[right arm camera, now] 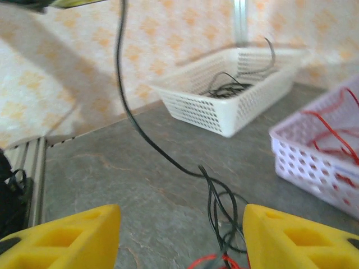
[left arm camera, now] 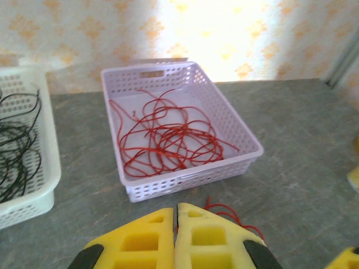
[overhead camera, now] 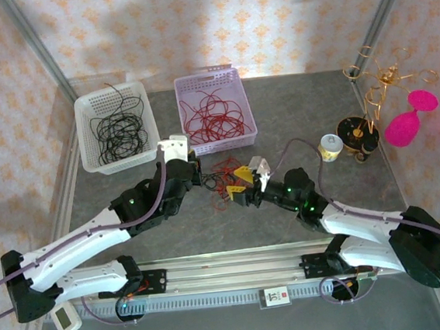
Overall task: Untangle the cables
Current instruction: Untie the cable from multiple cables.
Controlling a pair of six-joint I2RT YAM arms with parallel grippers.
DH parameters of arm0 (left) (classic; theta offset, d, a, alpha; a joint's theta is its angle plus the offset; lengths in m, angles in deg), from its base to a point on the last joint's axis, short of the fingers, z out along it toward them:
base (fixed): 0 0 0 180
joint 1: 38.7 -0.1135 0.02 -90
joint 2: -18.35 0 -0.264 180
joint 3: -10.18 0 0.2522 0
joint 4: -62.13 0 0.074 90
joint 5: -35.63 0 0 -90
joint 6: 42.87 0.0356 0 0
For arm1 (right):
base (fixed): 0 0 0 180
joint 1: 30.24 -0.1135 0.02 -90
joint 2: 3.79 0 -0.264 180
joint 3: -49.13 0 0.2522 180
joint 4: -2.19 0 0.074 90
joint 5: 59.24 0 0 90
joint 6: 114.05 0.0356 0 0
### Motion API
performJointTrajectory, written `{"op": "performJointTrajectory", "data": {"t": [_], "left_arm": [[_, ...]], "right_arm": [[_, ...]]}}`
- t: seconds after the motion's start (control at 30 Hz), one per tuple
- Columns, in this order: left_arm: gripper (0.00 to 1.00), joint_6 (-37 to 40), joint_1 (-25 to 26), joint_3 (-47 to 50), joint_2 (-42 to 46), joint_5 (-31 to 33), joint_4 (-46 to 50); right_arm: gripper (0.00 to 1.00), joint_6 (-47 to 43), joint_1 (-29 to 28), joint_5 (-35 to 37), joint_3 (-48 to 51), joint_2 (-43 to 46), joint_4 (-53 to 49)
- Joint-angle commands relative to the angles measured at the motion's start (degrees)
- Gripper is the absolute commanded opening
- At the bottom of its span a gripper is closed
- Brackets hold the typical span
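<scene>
Mid-table, a small clump [overhead camera: 223,179] of red cables with one black cable [right arm camera: 147,140] lies between both grippers. Left gripper [overhead camera: 197,171] sits at the clump's 9 o'clock, pads [left arm camera: 140,241] pressed flat together; the black cable runs in a slack curve from the clump up to it. Right gripper [overhead camera: 236,183] sits at the clump's 4 o'clock, jaws about half apart, gripping nothing, clump just ahead between its fingers [right arm camera: 67,235]. White basket [overhead camera: 90,107] at 10 o'clock holds loose black wires [overhead camera: 117,132]. Lilac basket [overhead camera: 244,108] at 12 o'clock holds red wires [overhead camera: 211,117].
</scene>
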Motion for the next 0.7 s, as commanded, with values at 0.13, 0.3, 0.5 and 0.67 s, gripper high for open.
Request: {"op": "performJointTrajectory", "data": {"t": [0.13,0.3,0.5,0.67], "left_arm": [[0.0,7.81,1.57,-4.98,0.54,-5.97,-1.7],[0.0,9.27,2.23,-6.46,1.98,-7.23,-3.76],[0.0,10.27,2.48,-7.84,4.18,-8.75,-6.52],[0.0,11.72,2.58,-10.43,5.12,-11.15,-8.36]], "right_arm": [[0.6,-10.44,-2.59,-9.58,-13.77,-10.55,4.16],[0.49,-7.45,-3.89,-3.85,-22.41,-19.13,3.19],[0.34,-1.78,-3.89,0.35,-24.17,-26.55,8.82],[0.2,2.98,-3.93,3.77,-23.3,-30.31,8.82]]}}
